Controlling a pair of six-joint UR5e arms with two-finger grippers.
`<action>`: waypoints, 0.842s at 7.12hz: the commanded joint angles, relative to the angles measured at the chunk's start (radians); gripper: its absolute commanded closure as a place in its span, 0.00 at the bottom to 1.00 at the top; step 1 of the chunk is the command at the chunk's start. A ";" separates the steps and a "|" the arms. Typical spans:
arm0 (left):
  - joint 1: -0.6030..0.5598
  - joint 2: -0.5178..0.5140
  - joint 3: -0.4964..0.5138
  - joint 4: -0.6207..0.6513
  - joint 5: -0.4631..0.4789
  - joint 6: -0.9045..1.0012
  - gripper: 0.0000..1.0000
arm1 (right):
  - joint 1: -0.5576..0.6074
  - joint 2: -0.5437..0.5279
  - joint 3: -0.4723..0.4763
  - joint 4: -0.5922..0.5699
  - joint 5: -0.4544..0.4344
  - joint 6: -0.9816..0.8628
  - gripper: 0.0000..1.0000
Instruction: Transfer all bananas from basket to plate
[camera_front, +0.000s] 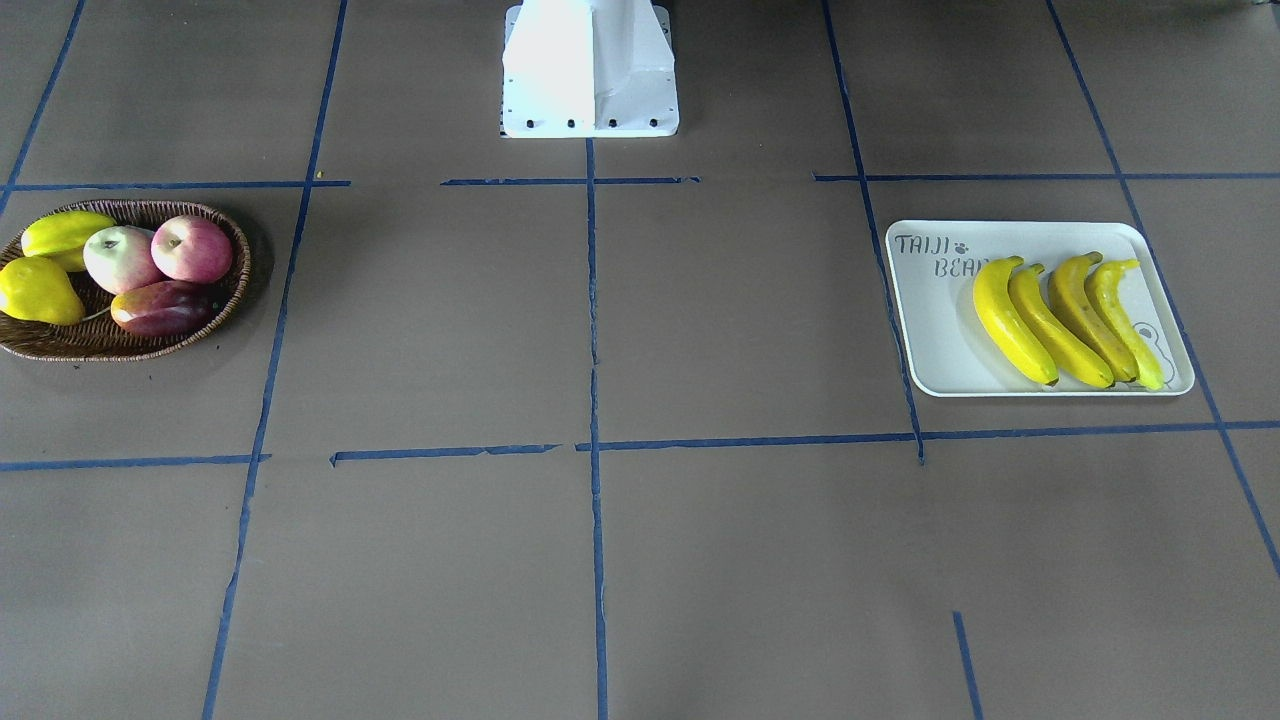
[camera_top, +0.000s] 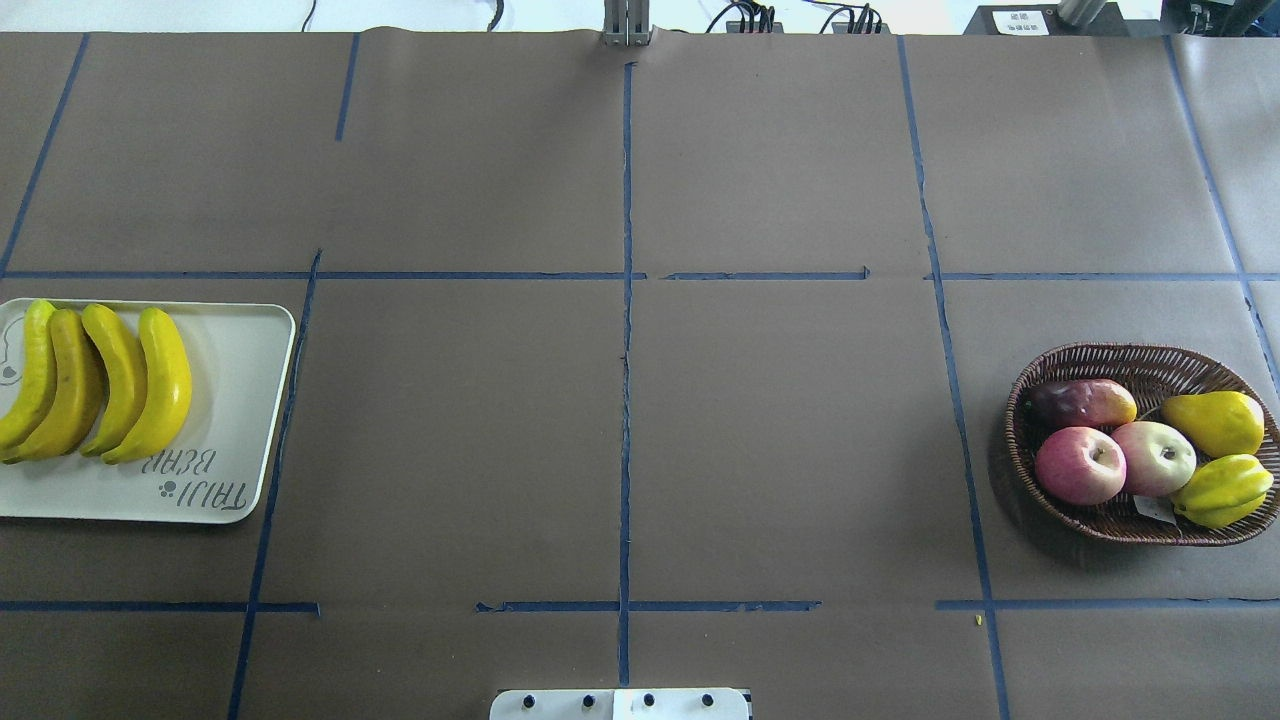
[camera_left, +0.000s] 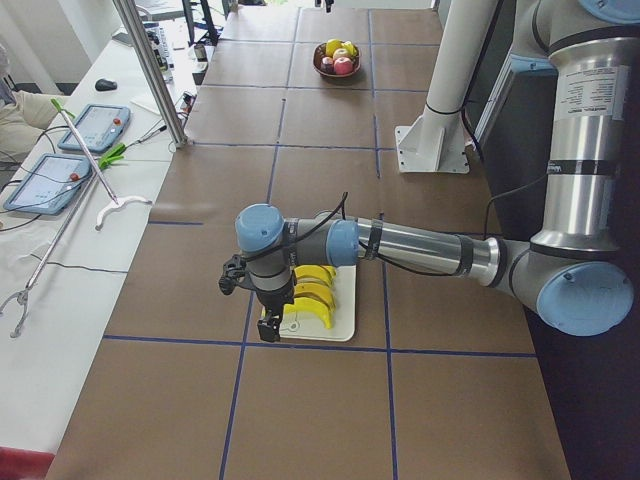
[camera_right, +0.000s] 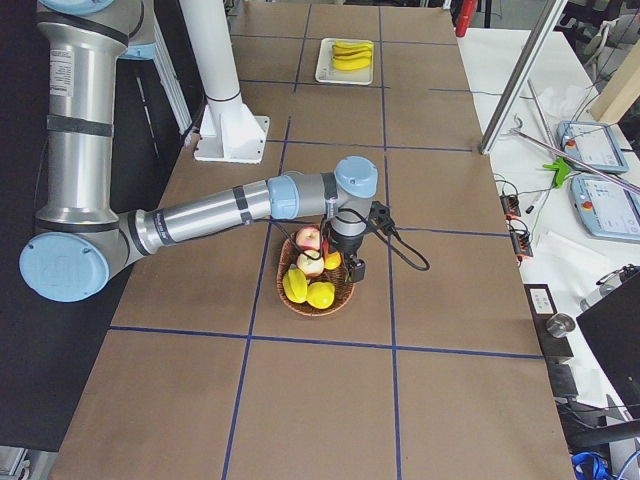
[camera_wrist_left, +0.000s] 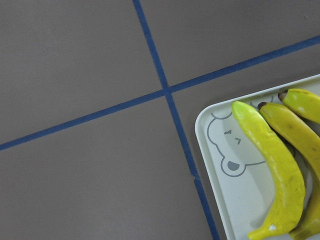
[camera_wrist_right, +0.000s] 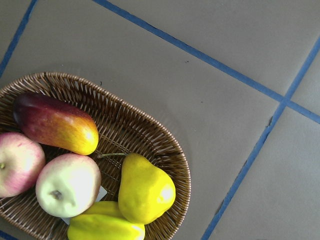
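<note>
Neatly ranked, four bananas (camera_front: 1065, 320) are shown side by side on the plate (camera_front: 935, 340), their long axes laid across the tray's short side, at the end of the table (camera_front: 450, 330) served by the left arm (camera_left: 420, 245). No banana is seen in the basket (camera_front: 60, 345) at the opposite end, well apart, where only two apples (camera_front: 190, 248), a pear (camera_front: 38, 290), a red-and-yellow fruit (camera_front: 160, 307) and a yellow-green fruit (camera_front: 62, 235) lie. The left gripper (camera_left: 268, 322) is held at the plate's outer end, well above the bananas; the right gripper (camera_right: 355, 270), on the nearer right arm (camera_right: 200, 220), is poised over the basket. Both pincers are caught by the side cameras alone, so whether they are released or clenched cannot be told. The transfer is judged complete, and nothing further is thought to be called for but a withdrawal of both arms.
</note>
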 joint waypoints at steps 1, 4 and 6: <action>-0.007 0.020 0.016 0.006 -0.034 -0.001 0.00 | 0.100 -0.047 -0.053 0.004 0.035 -0.013 0.01; -0.007 0.031 -0.008 0.008 -0.035 0.005 0.00 | 0.137 -0.053 -0.106 0.007 0.030 0.078 0.02; -0.007 0.057 -0.010 0.008 -0.034 0.002 0.00 | 0.142 -0.055 -0.089 0.022 -0.029 0.084 0.02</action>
